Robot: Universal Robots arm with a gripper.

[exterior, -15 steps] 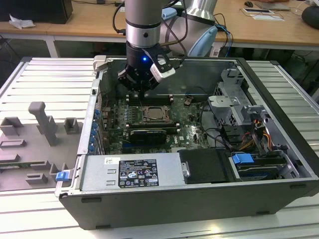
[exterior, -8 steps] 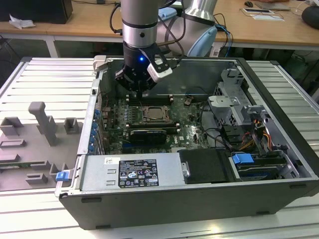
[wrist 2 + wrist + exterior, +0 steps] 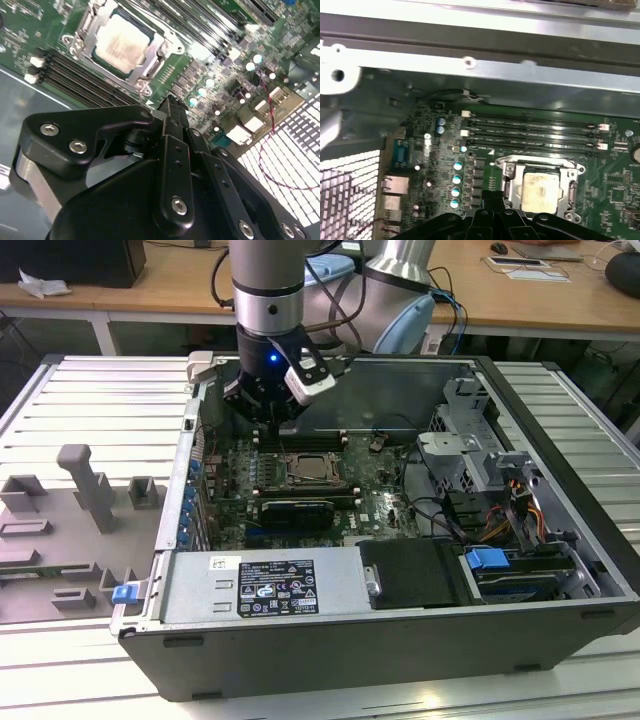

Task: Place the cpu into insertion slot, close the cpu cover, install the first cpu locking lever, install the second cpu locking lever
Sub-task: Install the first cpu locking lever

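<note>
In the exterior view, the gripper (image 3: 272, 408) hangs inside the open PC case (image 3: 560, 490), low over the board (image 3: 375, 495) at its far edge, just behind the slot (image 3: 312, 468). The cpu (image 3: 313, 467) sits in the slot w/ the cover (image 3: 296, 472) down around it as a silvery frame. Fingers are lost against the dark board here; can't tell their gap. A grey fixture (image 3: 90, 490) lies on the table (image 3: 560, 680) at this view's left, well apart.

In the second wrist view, the fingers (image 3: 172, 112) look pressed together, nothing between them, tip near the memory slots (image 3: 85, 75) beside the slot (image 3: 165, 50). The cpu (image 3: 122, 42) lies flat, pale metal top showing through the cover (image 3: 85, 30) window. Gripper body blocks the near board.

In the first wrist view, the cpu (image 3: 537, 186) is seated w/ the cover (image 3: 510, 172) framing it; the gripper (image 3: 492, 200) sits at the picture edge, tips in view just left of the slot.

Handling, as a guess: the cpu is light, thin, stiff, w/ a smooth top, best held by opposite edges only. Slot pins are fragile, so no sideways drag. The cover is thin stiff sheet metal on a hinge; push on the frame, not the window. Levers are prob. springy wire, but I can't make them out or tell if they're latched.
</note>
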